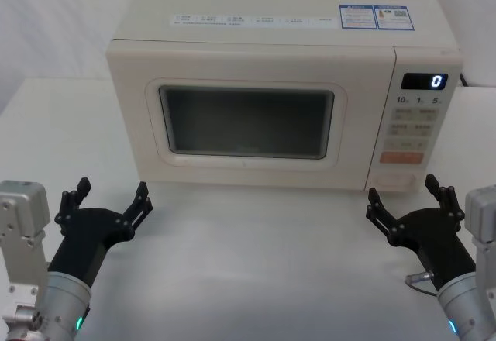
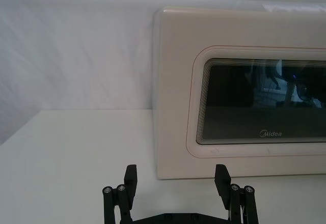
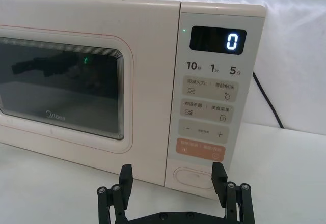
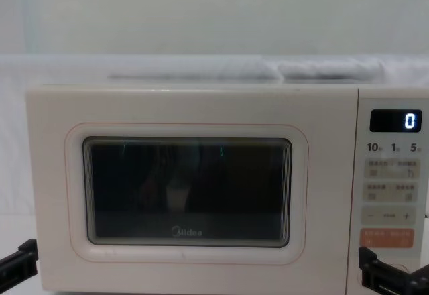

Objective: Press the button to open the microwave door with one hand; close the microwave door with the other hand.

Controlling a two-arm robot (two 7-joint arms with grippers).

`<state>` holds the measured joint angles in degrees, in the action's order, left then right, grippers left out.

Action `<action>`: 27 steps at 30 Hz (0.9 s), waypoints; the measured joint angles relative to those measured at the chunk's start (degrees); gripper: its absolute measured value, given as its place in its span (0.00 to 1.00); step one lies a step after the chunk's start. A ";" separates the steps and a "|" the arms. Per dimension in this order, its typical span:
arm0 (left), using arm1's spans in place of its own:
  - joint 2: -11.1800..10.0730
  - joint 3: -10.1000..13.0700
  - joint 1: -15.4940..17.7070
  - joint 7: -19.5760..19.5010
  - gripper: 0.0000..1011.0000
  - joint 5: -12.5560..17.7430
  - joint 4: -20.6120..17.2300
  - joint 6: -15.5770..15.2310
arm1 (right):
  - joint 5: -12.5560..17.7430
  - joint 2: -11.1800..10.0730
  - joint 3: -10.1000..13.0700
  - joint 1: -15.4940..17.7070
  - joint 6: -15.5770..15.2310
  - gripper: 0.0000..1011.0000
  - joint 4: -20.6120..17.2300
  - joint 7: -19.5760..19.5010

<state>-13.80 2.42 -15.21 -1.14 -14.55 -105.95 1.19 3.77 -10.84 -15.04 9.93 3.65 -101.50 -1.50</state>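
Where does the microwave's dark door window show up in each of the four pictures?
Head view: door window in the centre.
Left wrist view: past the left claw, running off the edge.
Right wrist view: past the right claw, beside the panel.
Chest view: centre, wide across the picture.
Shared landmark: the Midea logo low on the glass.

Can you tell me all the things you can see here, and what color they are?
microwave door: 1, cream-white with dark window, shut, front of the microwave
button: 1, cream-white oval, bottom of the control panel
orange-pink key: 1, just above the button
display: 1, black showing a white 0, top of the panel
table: 1, white, under the microwave
left gripper: 1, black, open, before the door's left end
right gripper: 1, black, open, before the control panel
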 joint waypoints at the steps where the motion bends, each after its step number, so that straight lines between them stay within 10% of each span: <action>1: 0.00 0.00 0.00 0.00 0.99 0.00 0.00 0.00 | 0.00 0.00 0.00 0.00 0.00 0.99 0.00 0.00; 27: 0.00 0.00 0.00 0.00 0.99 0.00 0.00 0.00 | 0.00 0.00 0.00 0.00 -0.01 0.99 0.00 0.00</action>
<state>-13.81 2.41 -15.21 -1.14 -14.54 -105.95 1.19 3.77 -10.84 -15.05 9.93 3.65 -101.49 -1.50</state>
